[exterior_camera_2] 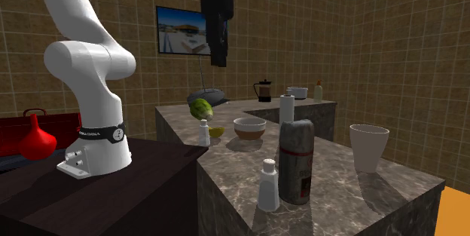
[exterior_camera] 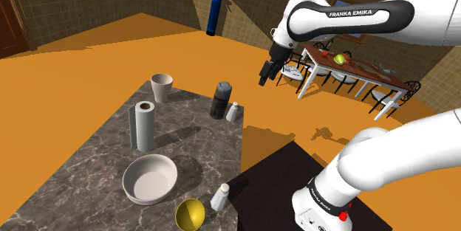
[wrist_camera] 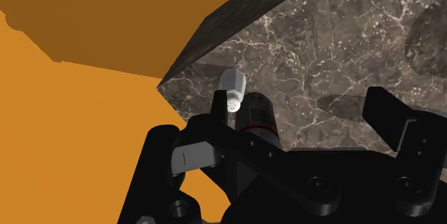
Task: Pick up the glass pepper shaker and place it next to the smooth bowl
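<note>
High above one edge of the dark marbled table, we are hovering the all-black two-finger tool with its fingers spread wide and nothing between them. The small white pepper shaker with a perforated cap is standing upright close to that edge, just beside a tall dark cylindrical canister. In the wrist view the shaker is sitting nearer one finger than the middle of the gap. If we are lowering along this line, we are risking a finger coming down on the cap or bumping the canister. Either could tip, and the shaker could roll off onto the orange floor. We are also facing a possible mix-up. A second small white shaker is standing by the arm's dark stand, beside a glossy yellow bowl. A larger plain white bowl is resting close to both, so we are judging that the wrong shaker or the wrong bowl could be chosen.
</note>
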Action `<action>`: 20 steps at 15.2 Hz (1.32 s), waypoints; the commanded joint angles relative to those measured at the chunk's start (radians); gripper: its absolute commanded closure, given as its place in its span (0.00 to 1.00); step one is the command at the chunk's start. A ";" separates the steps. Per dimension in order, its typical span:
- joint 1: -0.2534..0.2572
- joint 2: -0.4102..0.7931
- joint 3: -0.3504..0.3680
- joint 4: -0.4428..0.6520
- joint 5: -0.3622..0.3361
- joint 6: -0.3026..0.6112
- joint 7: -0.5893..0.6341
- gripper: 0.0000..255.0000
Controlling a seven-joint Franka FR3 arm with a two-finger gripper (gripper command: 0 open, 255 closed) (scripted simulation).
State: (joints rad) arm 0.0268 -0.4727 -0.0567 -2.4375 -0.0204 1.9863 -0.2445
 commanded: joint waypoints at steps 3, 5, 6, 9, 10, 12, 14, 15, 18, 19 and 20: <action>0.007 0.140 -0.003 0.010 -0.012 0.112 -0.029 0.00; 0.008 0.217 -0.006 0.027 -0.019 0.163 -0.045 0.00; 0.009 0.256 -0.007 0.037 -0.022 0.187 -0.052 0.00; 0.010 0.374 -0.009 0.076 -0.031 0.253 -0.074 0.00; 0.010 0.414 -0.009 0.091 -0.034 0.273 -0.081 0.00; 0.010 0.494 -0.009 0.125 -0.041 0.310 -0.094 0.00; 0.010 0.575 -0.009 0.164 -0.048 0.343 -0.105 0.00; 0.010 0.615 -0.009 0.185 -0.052 0.358 -0.111 0.00; 0.010 0.725 -0.008 0.248 -0.062 0.392 -0.125 0.00; 0.009 0.734 -0.008 0.245 -0.063 0.405 -0.125 0.00; 0.008 0.744 -0.008 0.243 -0.063 0.417 -0.125 0.00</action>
State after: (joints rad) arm 0.0369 0.2546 -0.0641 -2.1983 -0.0824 2.3903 -0.3660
